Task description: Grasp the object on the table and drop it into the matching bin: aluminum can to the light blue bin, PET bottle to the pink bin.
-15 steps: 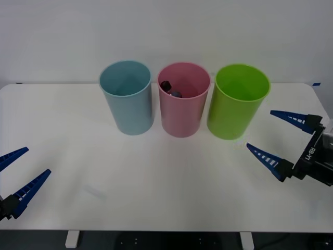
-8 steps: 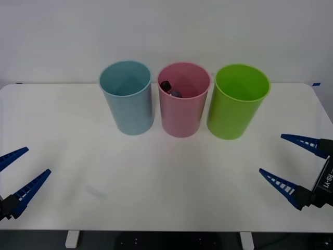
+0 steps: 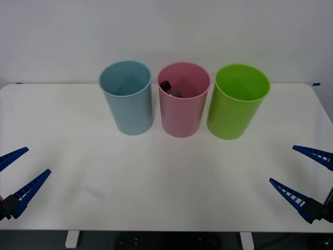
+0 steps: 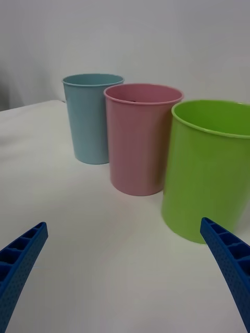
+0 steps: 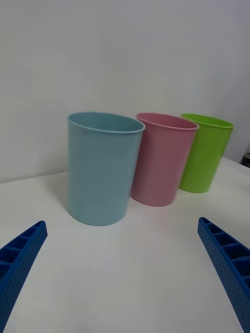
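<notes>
PET bottle (image 3: pixel 170 89), small clear plastic with black cap, lies inside the tall round pink plastic bin (image 3: pixel 183 107); only its dark top end shows over the rim in the front view. No label text readable on it.

Largest to smallest:

Large white rectangular table (image 3: pixel 156 172) with rounded corners carries 3 bins in 1 row toward its far side.

Tall round lime green plastic bin (image 3: pixel 237 104) stands at the robot's right end of the row, just beside the pink bin; cannot tell if they touch.

Pink bin is in the middle, tapering toward its base, upright.

Tall round light blue plastic bin (image 3: pixel 127 104) stands at the left end, upright, just beside the pink bin. Its inside looks bare in the front view.

No writing, brand or label readable on any bin or on the table.

Right gripper (image 3: pixel 307 174) sits at the table's near right edge, well apart from the bins, its 2 blue ribbed fingers spread wide with nothing between them.

Left gripper (image 3: pixel 18 174) sits at the near left edge, also well apart from the bins, fingers spread wide and holding nothing.
</notes>
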